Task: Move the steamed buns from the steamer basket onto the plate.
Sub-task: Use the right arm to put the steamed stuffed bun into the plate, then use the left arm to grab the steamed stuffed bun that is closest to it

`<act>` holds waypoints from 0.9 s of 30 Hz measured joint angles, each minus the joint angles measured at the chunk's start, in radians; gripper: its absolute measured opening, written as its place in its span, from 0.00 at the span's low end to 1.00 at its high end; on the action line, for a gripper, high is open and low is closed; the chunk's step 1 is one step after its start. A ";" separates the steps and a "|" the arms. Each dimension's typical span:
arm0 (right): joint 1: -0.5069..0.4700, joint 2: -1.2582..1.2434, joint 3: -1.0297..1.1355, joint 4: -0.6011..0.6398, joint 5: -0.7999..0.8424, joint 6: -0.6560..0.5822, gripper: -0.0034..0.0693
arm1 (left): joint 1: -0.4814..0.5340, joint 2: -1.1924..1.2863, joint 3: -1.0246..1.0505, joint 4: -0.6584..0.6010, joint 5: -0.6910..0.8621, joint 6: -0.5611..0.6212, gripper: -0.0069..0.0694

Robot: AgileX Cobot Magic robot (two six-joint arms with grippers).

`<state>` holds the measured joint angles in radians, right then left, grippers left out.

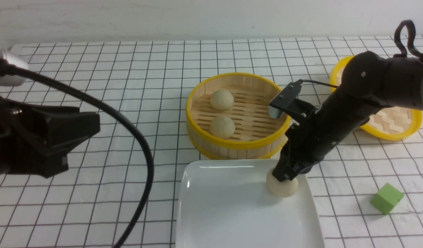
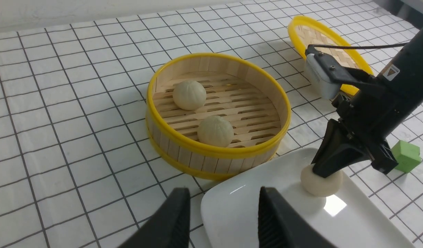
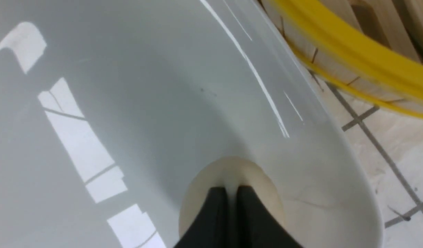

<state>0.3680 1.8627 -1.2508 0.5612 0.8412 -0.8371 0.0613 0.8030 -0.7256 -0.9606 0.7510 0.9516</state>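
Two steamed buns (image 1: 221,99) (image 1: 222,126) lie in the steamer basket (image 1: 232,151) at mid-table. A third bun (image 1: 283,187) sits on the far right part of the white plate (image 1: 232,213), close to its rim. My right gripper (image 1: 284,175) comes down on that bun from above, shut on its top with a pinch of dough between the fingertips (image 3: 215,206). The left wrist view shows the same grip on the bun (image 2: 321,182). My left gripper (image 2: 222,220) hangs open and empty at the table's left, off the plate's (image 2: 266,213) near corner.
A shallow woven lid (image 1: 394,120) with a yellow rim lies at the far right, partly behind my right arm. A green cube (image 1: 386,198) sits right of the plate. A thick black cable (image 1: 142,148) loops across the left side of the checked cloth.
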 joint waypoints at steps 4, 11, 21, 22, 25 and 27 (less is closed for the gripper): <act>0.000 -0.002 0.000 0.000 -0.003 0.000 0.19 | 0.000 0.000 0.000 0.000 0.000 0.000 0.49; 0.000 -0.115 0.001 0.001 -0.054 0.016 0.69 | 0.000 0.000 0.000 0.000 0.001 0.000 0.49; 0.000 -0.441 0.001 0.003 0.004 0.061 0.79 | 0.000 0.012 0.000 -0.019 0.002 0.000 0.49; 0.000 -0.466 0.001 0.004 0.006 0.062 0.78 | 0.000 0.021 0.000 -0.029 0.002 0.000 0.49; 0.000 -0.551 0.001 0.006 0.010 0.065 0.72 | 0.000 0.090 -0.005 -0.085 0.002 0.000 0.49; 0.000 -0.579 0.001 0.005 0.012 0.065 0.70 | 0.000 0.145 -0.013 -0.114 0.009 0.010 0.49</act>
<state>0.3680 1.2832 -1.2497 0.5664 0.8527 -0.7725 0.0613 0.9482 -0.7381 -1.0749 0.7603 0.9612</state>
